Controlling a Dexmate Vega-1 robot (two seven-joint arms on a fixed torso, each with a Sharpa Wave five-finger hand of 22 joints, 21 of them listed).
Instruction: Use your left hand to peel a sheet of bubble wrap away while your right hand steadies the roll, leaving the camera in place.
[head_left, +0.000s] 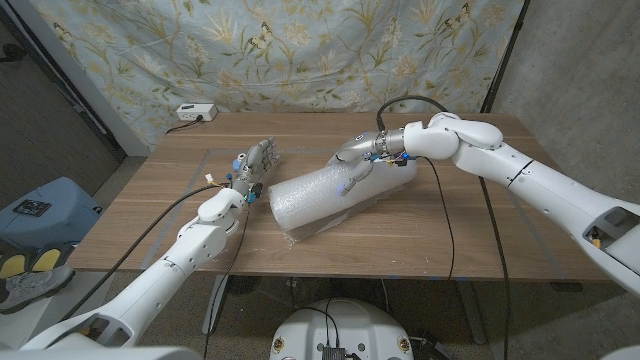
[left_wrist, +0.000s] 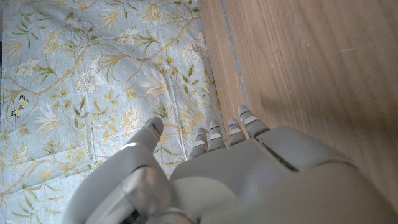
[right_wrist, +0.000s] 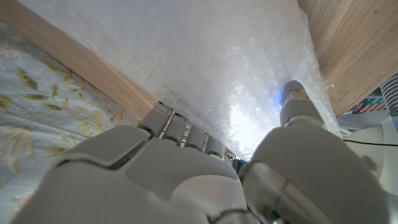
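A roll of bubble wrap (head_left: 335, 198) lies across the middle of the wooden table (head_left: 470, 220), with a loose sheet edge (head_left: 300, 232) spread toward the front. My right hand (head_left: 358, 156) lies over the far top of the roll. In the right wrist view its fingers curl over the bubble wrap (right_wrist: 236, 56) and the thumb (right_wrist: 298, 109) presses into it. My left hand (head_left: 255, 165) stands just left of the roll's end, fingers straight and apart, holding nothing. In the left wrist view the left hand (left_wrist: 236, 180) hovers over bare table (left_wrist: 311, 62).
A small white box (head_left: 195, 112) with a cable sits at the table's far left edge. A floral cloth (head_left: 300, 50) hangs behind the table. A blue bin (head_left: 40, 212) stands on the floor to the left. A black cable (head_left: 445, 215) crosses the table's right side.
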